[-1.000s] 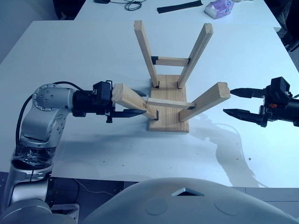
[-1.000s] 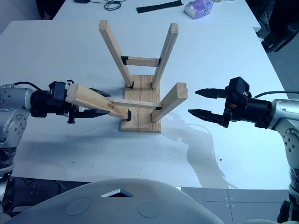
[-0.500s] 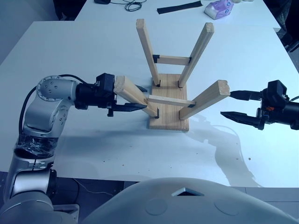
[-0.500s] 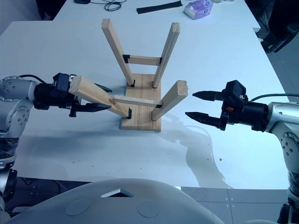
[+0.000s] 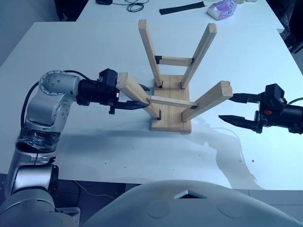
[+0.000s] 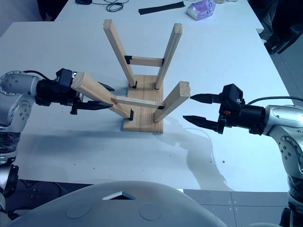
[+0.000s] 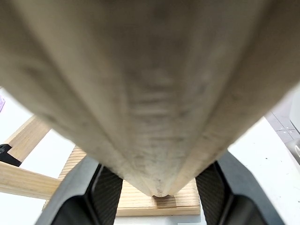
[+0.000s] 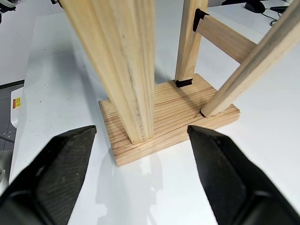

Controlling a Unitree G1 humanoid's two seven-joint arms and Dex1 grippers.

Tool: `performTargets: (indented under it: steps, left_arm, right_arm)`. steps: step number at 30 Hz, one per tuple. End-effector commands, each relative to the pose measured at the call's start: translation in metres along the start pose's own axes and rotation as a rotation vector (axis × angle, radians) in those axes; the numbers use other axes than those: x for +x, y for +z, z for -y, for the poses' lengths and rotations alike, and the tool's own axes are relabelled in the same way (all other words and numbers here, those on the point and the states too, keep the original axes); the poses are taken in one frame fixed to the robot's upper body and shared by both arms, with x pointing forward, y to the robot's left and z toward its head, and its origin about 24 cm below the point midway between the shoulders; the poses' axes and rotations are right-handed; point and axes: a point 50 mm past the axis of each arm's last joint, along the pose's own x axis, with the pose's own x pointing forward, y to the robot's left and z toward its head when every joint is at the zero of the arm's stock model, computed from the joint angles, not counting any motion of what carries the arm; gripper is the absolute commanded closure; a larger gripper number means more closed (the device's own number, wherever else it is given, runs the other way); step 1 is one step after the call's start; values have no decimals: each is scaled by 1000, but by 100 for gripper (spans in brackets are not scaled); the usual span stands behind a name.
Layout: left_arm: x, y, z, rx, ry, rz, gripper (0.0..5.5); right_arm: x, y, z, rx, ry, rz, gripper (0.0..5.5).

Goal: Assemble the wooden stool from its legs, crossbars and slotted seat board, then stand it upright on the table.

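The fingers point(image 5: 131, 106) of the left gripper point(image 5: 145, 96) are clenched on the near-left leg point(image 5: 130, 90), one on each side, with the dark pads pressing its faces in the left wrist view. The right gripper point(image 5: 226, 106) is spread wide, its tips just beside the free end of the near-right leg point(image 5: 208, 100) and not touching it. The stool point(image 5: 170, 87) stands upside down on the smooth white table point(image 5: 71, 52). Its grooved seat board point(image 5: 173, 125) lies flat, and four square-cut legs splay upward. The wood is pale with visible grain. Two thin crossbars point(image 5: 173, 101) join the legs in pairs, with small black brackets point(image 5: 156, 60) at the joints.
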Motion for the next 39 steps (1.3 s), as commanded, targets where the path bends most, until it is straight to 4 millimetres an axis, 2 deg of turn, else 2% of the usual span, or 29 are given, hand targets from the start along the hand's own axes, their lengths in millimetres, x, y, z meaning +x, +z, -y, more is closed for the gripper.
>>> performTargets:
  steps: [1,6,14,23,30,39]
  left_arm:
    - [-1,-30,-1,-117,15,-158,347]
    - [4,-33,-4,-102,18,-163,347]
    - [-3,-32,0,-53,9,-191,347]
    - [-14,-33,10,-93,1,-211,347]
    - [-10,-37,17,-155,38,-190,347]
    - [-15,-41,18,-177,73,-240,347]
  right_arm:
    - [4,4,-1,-31,14,9,192]
    - [7,3,-2,-38,24,12,192]
    - [4,3,-3,-42,12,17,192]
    - [1,1,-6,-42,-5,14,192]
    - [0,0,-7,-49,-15,11,192]
    - [-1,1,-9,-55,-28,21,192]
